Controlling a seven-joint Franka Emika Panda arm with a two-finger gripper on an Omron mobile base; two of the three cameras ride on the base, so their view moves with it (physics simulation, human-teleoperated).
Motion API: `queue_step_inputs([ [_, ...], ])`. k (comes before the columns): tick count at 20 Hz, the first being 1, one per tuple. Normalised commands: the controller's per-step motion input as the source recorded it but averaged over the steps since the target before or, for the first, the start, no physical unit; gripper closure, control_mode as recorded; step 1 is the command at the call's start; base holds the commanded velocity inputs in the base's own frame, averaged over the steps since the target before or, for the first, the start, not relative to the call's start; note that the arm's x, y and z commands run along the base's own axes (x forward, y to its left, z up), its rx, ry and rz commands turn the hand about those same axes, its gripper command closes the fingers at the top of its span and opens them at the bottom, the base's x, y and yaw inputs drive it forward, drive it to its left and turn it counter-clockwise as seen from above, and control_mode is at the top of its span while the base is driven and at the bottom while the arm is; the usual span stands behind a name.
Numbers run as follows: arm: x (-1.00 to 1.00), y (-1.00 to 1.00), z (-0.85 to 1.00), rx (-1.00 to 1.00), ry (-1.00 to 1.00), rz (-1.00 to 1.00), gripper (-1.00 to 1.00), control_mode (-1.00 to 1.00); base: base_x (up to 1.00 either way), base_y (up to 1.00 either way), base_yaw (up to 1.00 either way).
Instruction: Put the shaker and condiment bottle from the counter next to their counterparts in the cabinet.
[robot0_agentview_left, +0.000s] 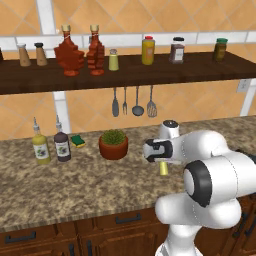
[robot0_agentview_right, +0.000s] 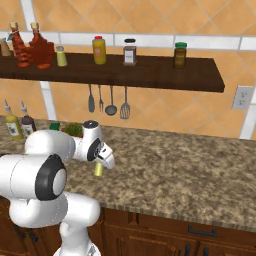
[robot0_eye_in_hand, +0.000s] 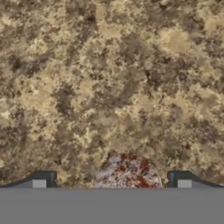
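The shaker (robot0_agentview_left: 163, 170) (robot0_agentview_right: 98, 170), small and yellow-green, stands upright on the counter (robot0_agentview_left: 100, 185) (robot0_eye_in_hand: 109, 87). My gripper (robot0_agentview_left: 162, 161) (robot0_agentview_right: 100, 161) (robot0_eye_in_hand: 111, 181) hangs right above it, pointing down and open. In the hand view the shaker's red-speckled whitish cap (robot0_eye_in_hand: 127, 171) sits between the two fingertips (robot0_eye_in_hand: 43, 179), with a gap on each side. On the cabinet (robot0_agentview_left: 165, 72) (robot0_agentview_right: 150, 70) two red maple-leaf condiment bottles (robot0_agentview_left: 70, 54) (robot0_agentview_left: 95, 52) (robot0_agentview_right: 40, 50) stand side by side. I cannot tell which came from the counter. A matching shaker (robot0_agentview_left: 113, 60) (robot0_agentview_right: 61, 56) stands just right of them.
Further along the cabinet are two brown shakers (robot0_agentview_left: 31, 55), a yellow red-capped bottle (robot0_agentview_left: 147, 50), a dark jar (robot0_agentview_left: 176, 50) and a green-lidded jar (robot0_agentview_left: 220, 50). On the counter stand two pourer bottles (robot0_agentview_left: 50, 145), a sponge (robot0_agentview_left: 77, 141) and a potted plant (robot0_agentview_left: 113, 145). Utensils (robot0_agentview_left: 132, 102) hang beneath the shelf.
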Motion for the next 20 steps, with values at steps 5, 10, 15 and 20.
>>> queue_step_inputs([
  [5,0.00,0.00,-0.34,0.08,0.01,-0.03,1.00,-1.00,0.00,0.00,0.00],
  [10,0.00,-0.16,-0.13,0.14,0.01,-0.04,1.00,-1.00,0.00,0.00,0.00],
  [15,0.00,-0.05,0.44,0.13,-0.12,-0.06,1.00,-1.00,0.00,0.00,0.00],
  [20,-0.01,0.01,0.82,0.04,-0.28,-0.13,1.00,-1.00,0.00,0.00,0.00],
])
